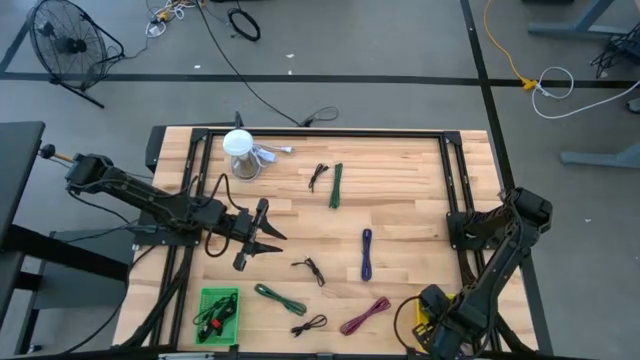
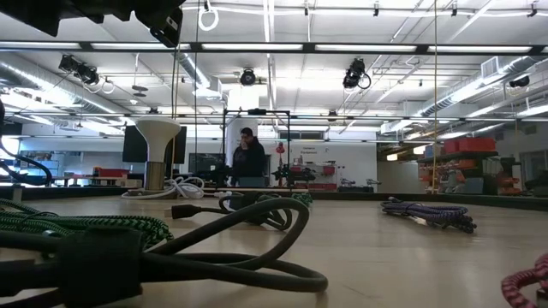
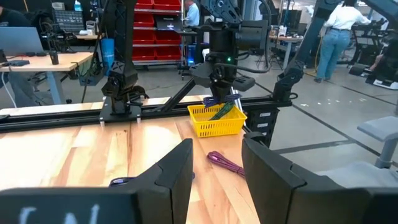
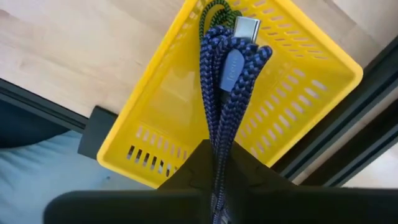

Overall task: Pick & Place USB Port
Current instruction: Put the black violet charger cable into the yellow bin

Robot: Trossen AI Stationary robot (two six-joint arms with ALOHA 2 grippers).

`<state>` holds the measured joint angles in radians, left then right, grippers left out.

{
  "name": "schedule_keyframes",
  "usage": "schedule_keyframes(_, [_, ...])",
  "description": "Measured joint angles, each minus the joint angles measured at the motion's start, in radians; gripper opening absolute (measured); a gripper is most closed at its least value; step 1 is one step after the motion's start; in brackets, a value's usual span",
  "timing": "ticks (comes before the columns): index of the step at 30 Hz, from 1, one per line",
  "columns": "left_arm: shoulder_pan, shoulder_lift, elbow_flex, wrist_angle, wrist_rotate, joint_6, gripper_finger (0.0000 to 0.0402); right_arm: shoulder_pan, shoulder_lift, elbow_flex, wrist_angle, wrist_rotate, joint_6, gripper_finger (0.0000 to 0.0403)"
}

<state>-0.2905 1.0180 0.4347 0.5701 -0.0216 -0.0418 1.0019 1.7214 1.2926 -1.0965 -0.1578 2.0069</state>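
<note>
Table [image 1: 400, 170] of pale wood planks, framed by dark rails, with cables scattered across it. Green basket [image 1: 218, 313] at the near left corner, holding dark cables. Yellow basket [image 4: 298, 81] at the near right corner, mostly hidden under the right arm in the high view but plain in both wrist views.

Right hand [image 4: 219, 163] hangs directly over the yellow basket, fingers pressed together on a folded blue braided USB cable [image 4: 231, 74]; the silver plug end points down into the basket, where a green cable already lies. Whether the blue cable touches the basket floor cannot be told.

Left hand [image 1: 262, 232] sits above the left-middle of the table, fingers spread, holding nothing, aimed across toward the right side.

Loose on the table: a green cable [image 1: 336, 186] and small black one toward the far middle, a purple cable [image 1: 366, 254] right of centre, a pink cable [image 1: 364, 315] near the front edge, a white cable by a white stand [image 1: 239, 152] at the far left.

Step in hand, by my reading: the place. Next move calls for the right fingers to part so the cable falls inside the walls, then a straight lift clear.
</note>
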Motion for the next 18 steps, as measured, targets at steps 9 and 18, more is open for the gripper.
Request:
schedule_keyframes(9, [0.0,0.0,0.0,0.0,0.0,0.0,0.0142,0.0,0.0,0.0,-0.018,-0.017,0.02,0.0081])
schedule_keyframes(18, [0.0,0.0,0.0,0.0,0.0,0.0,0.0142,-0.007,0.0,0.0,-0.084,-0.014,-0.015,0.0117])
